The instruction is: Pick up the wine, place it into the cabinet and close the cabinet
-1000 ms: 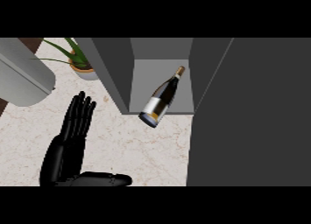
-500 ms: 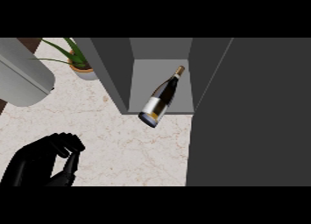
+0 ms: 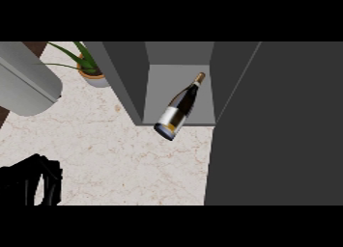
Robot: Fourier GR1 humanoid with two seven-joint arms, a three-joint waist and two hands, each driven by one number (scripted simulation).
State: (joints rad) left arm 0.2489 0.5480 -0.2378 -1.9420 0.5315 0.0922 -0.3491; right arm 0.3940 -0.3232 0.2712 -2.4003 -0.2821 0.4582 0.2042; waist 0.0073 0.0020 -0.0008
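The wine bottle (image 3: 179,107) lies tilted inside the open grey cabinet (image 3: 125,79). Its neck points to the back and its base juts out past the shelf's front edge. It is dark, with a white and gold label. My left hand (image 3: 24,185) shows at the lower left corner over the counter, fingers curled and holding nothing, well apart from the bottle. The cabinet's door (image 3: 281,140) is a wide dark grey panel filling the right side. My right hand shows in no view.
A potted green plant (image 3: 88,67) stands at the back, left of the cabinet. A large grey cylinder (image 3: 21,82) lies across the upper left. The pale marble counter (image 3: 131,164) spreads between my hand and the cabinet.
My left hand had straight fingers stretched up the counter. It has curled shut and sunk toward the lower left corner. The bottle has not moved.
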